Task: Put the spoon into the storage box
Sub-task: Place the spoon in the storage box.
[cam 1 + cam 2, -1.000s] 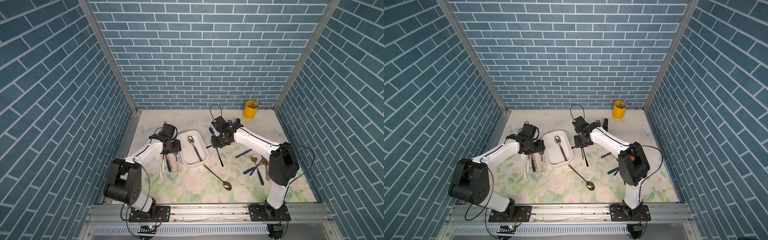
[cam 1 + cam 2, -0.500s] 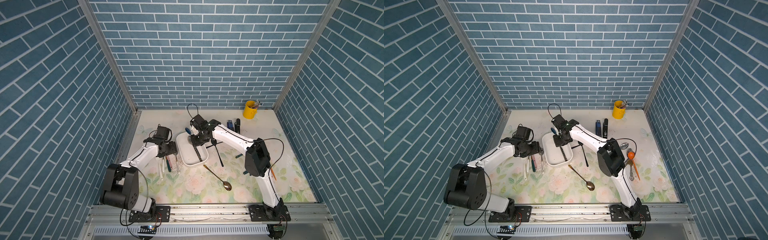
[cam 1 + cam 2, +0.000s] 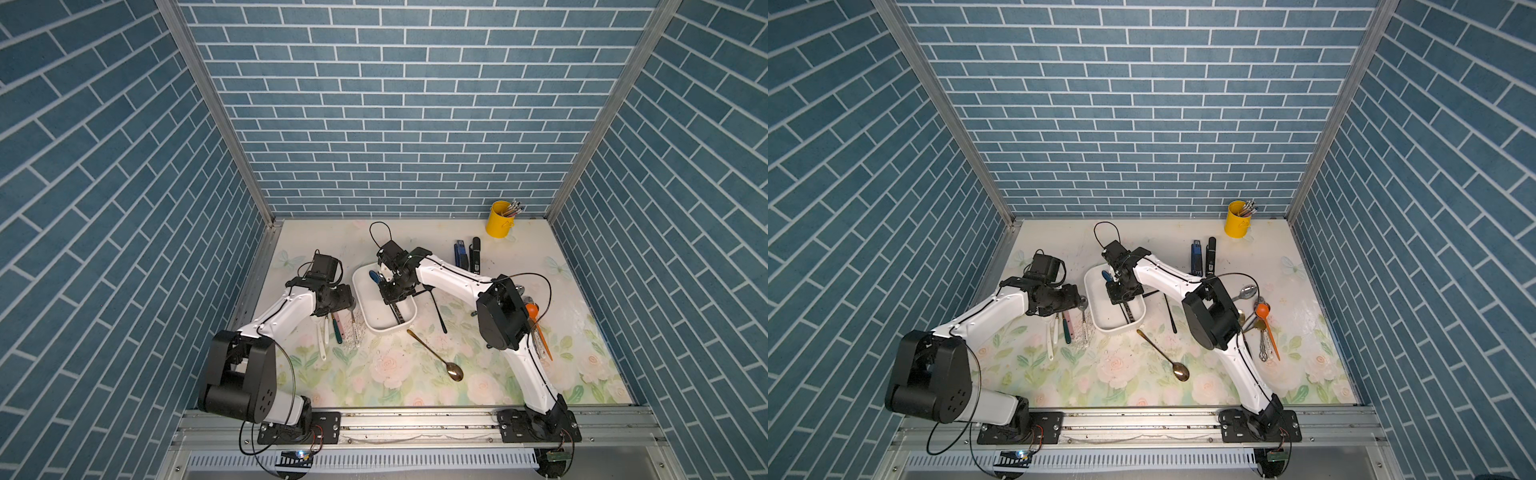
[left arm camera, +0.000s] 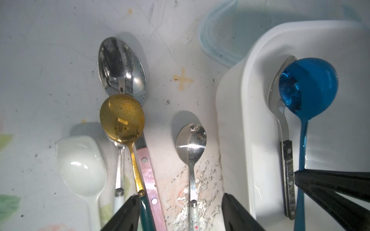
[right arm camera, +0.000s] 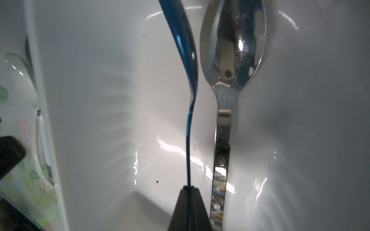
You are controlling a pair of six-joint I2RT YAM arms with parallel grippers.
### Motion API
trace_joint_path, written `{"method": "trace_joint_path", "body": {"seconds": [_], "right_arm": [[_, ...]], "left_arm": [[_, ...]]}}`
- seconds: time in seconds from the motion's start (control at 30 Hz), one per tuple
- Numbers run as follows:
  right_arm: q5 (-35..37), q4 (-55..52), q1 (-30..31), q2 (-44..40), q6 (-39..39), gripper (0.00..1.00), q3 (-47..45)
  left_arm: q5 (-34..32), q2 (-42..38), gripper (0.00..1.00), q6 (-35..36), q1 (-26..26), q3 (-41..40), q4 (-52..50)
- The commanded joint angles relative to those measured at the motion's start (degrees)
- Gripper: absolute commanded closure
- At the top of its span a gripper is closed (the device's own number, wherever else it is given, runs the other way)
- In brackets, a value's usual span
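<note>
I have the right gripper (image 5: 189,188) clamped on the thin handle of the blue spoon (image 5: 189,124), with the jaws pinched tight and no gap between them. The spoon hangs inside the box (image 5: 80,100), over its far end. Its long axis runs along the box's long side, parallel to the steel spoon (image 5: 226,100) that lies flat on the box floor just beside it. The bowl points toward the back wall and the handle comes back toward the arm's base. The bowl is rolled onto its edge, so the right wrist camera sees only a narrow blue blade. In the left wrist view its round face (image 4: 308,88) shows, overlapping the steel spoon's bowl (image 4: 277,90).

The bowl's tip is cut off in the right wrist view, and the handle runs on past the fingers. In both top views the wrist covers nearly all of the spoon, leaving only a blue sliver (image 3: 375,275) (image 3: 1106,275) at the box's far left corner. I cannot tell whether the spoon touches the box floor.

The left gripper (image 4: 179,200) hovers with its jaws spread and nothing between them, above the loose spoons (image 4: 122,118) on the table just left of the box wall (image 4: 236,120).
</note>
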Motion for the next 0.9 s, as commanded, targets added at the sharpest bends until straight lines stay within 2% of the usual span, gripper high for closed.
{"method": "trace_joint_path", "body": {"seconds": [0.0,0.23,0.47,0.7,0.87], "right_arm": [[-1.1,-0.3,0.0,1.9,0.5,0.94,-0.8],[-2.1,-0.4,0.0,3.4,0.6,0.91,-1.1],[1.4,-0.5,0.0,0.3,0.6,0.64,-0.5],[6.4,-2.6,-0.3,-5.1,-1.2,0.6,2.1],[10.3,-3.6,-3.3,-11.1,-0.4,0.6,-0.9]], "left_arm": [[-0.8,-0.7,0.3,0.4,0.2,-0.8,-0.3],[-0.7,-0.7,0.3,0.4,0.2,-1.2,-0.4],[-1.8,-1.1,0.3,0.6,0.1,-0.2,-1.1],[-1.2,0.8,0.3,1.3,-0.5,2.5,-1.9],[-1.3,2.2,0.3,1.3,-1.5,4.0,-2.1]]}}
